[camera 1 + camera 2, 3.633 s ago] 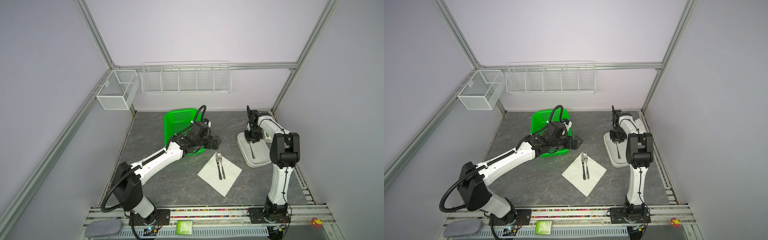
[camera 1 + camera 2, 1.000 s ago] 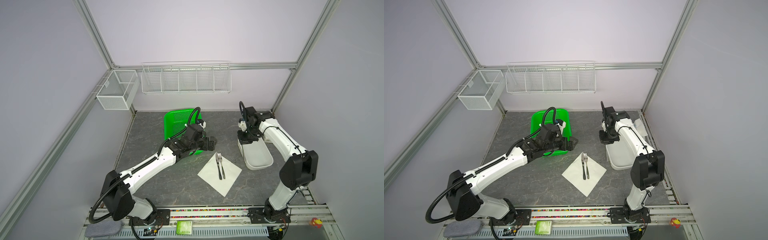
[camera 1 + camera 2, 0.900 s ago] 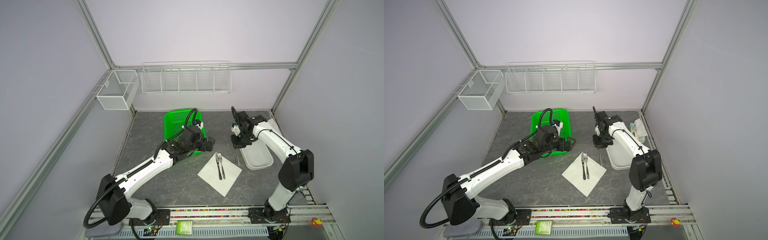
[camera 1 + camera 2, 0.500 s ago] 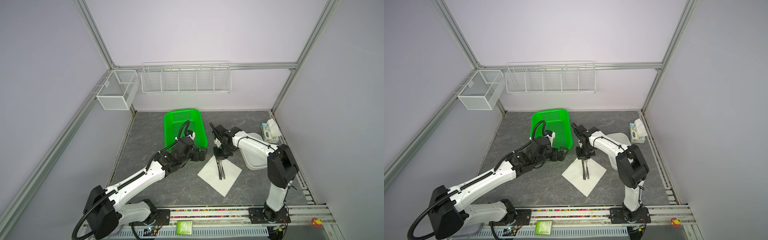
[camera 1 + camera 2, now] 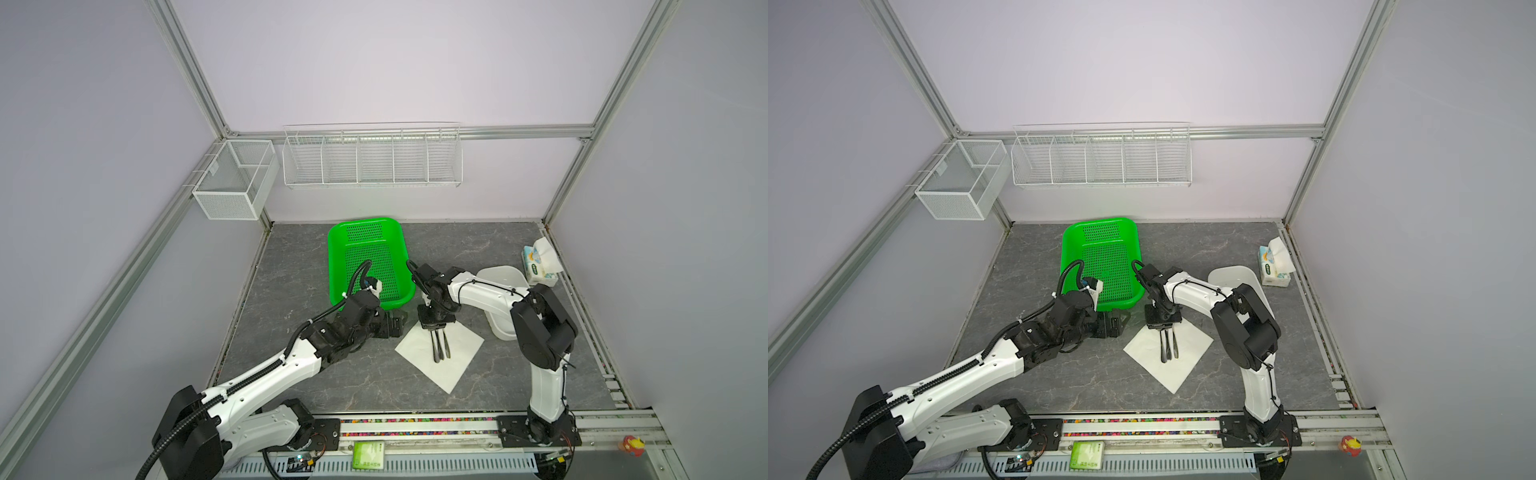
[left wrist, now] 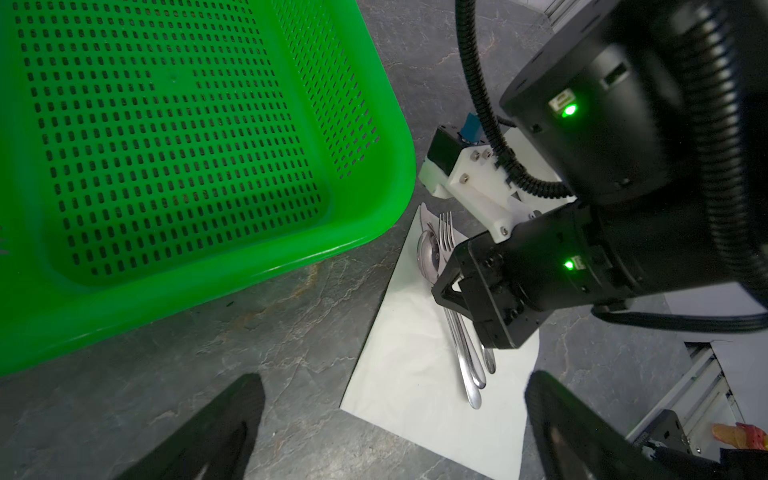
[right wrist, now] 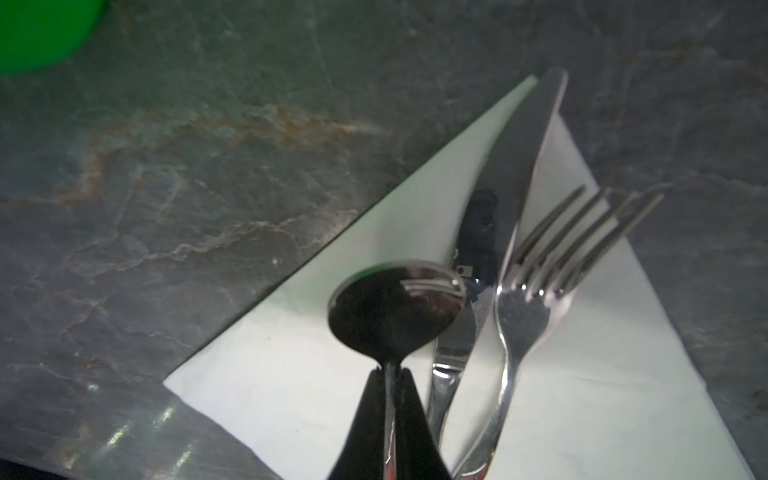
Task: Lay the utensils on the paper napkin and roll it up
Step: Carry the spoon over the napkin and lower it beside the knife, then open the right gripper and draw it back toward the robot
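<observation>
The left hand (image 5: 394, 327) hovers, fingers wide apart, just beside the napkin's (image 5: 453, 370) left corner, in front of the green basket (image 5: 365, 257). The right hand (image 5: 436, 331) is clamped on the spoon's (image 7: 397, 309) handle, low over the napkin, beside the knife (image 7: 515, 166) and fork (image 7: 528, 307) lying there. Best lay the spoon flat, close alongside the knife, then release gently so the thin paper does not shift. The basket crowds the napkin's far corner; the white tray (image 5: 500, 274) and tissue pack (image 5: 538, 264) sit clear at right.
</observation>
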`<state>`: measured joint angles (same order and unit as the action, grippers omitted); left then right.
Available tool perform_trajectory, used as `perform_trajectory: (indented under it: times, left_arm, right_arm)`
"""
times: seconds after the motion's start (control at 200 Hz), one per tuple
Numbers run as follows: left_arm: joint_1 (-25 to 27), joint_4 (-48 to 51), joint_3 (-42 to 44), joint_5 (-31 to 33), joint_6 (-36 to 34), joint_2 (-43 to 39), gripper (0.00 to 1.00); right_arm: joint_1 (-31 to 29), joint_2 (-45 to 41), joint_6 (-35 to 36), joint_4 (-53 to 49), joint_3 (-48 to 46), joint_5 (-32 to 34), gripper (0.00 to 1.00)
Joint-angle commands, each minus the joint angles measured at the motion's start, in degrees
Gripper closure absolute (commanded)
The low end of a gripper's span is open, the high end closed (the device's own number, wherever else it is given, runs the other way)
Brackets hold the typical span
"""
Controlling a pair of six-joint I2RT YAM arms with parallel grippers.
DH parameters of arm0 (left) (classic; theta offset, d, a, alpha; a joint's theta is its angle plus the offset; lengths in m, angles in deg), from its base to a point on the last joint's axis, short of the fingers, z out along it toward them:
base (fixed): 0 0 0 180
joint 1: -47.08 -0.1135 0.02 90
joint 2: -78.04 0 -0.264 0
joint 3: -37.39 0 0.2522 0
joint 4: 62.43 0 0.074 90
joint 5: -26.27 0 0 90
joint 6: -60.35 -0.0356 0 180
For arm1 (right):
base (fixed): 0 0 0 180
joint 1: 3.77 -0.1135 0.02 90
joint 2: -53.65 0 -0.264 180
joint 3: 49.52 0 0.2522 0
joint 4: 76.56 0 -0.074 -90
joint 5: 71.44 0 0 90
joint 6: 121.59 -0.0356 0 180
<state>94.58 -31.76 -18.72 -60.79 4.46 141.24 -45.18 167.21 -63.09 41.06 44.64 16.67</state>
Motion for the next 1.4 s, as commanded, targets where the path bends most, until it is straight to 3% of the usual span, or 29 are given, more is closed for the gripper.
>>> perform_trajectory:
  times: [0.0,0.4,0.79,1.075,1.13,1.395]
  left_arm:
    - [-0.3,-1.0,0.3,-0.4,0.7,-1.0,0.01]
    - [-0.3,-1.1,0.0,-1.7,0.3,0.4,0.01]
    - [-0.4,-1.4,-1.0,-5.6,-0.8,2.6,0.01]
    - [0.7,-2.4,-0.7,-10.0,-0.4,2.5,0.02]
    - [1.5,-2.8,-0.7,-10.0,-0.4,2.7,0.02]
    - [3.7,-3.4,-2.4,-8.0,-0.5,8.2,0.02]
  right_arm:
    - [-0.2,1.7,-1.4,-1.1,0.8,3.1,0.92]
    - [-0.2,3.0,-1.8,-2.3,1.9,4.8,0.89]
    - [-0.3,-3.2,-1.8,-2.3,1.7,4.4,0.80]
    - [-0.1,-16.6,-2.6,-0.4,-5.1,10.2,0.75]
    - [0.4,-20.8,-3.4,0.8,-8.3,11.5,0.69]
    - [4.4,-36.5,-6.9,6.0,-24.4,8.0,0.65]
